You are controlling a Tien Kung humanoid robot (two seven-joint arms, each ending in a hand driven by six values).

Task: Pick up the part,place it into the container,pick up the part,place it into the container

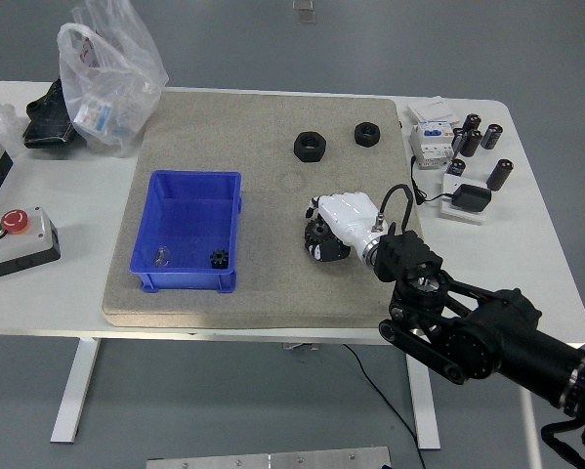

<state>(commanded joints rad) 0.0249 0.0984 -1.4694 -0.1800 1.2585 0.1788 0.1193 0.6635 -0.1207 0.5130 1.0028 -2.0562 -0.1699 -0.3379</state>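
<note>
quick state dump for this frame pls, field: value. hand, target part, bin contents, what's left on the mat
right hand: fingers curled over the gear, on the mat
left hand: not in view
gear: black, on mat right of bin, mostly covered by the hand
bin: blue, on mat's left; holds a small black gear and a small metal part
nuts: two black, far side of mat
mat: beige, on white table

You see the right robot hand (333,227) curled over a black gear (317,239) on the mat (263,293). The blue bin (188,233) to its left holds a small gear (217,260). Two nuts (310,146) lie beyond.
</note>
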